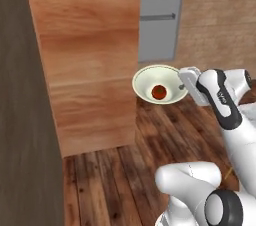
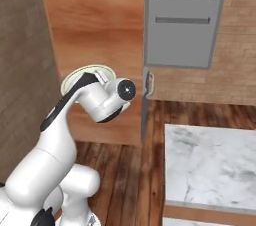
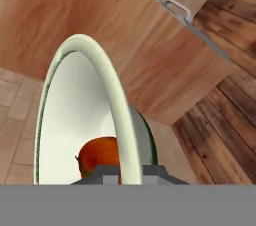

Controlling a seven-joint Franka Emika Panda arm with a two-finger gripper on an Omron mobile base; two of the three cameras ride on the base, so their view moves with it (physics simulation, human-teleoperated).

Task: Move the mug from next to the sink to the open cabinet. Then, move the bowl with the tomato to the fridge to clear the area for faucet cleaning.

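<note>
while tool [image 3: 131,172] clamps bowl [image 1: 150,77] rim, tomato [image 1: 159,92] inside

A kitchen: open grey fridge [image 2: 182,20], marble countertop [image 2: 210,165], wood-panelled cabinetry [image 1: 87,60].

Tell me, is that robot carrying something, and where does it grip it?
Yes: the hand holds the bowl by its rim, with the tomato riding inside.

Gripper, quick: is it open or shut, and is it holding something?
Gripper: shut on the rim of the bowl, which it carries with the tomato inside.
</note>
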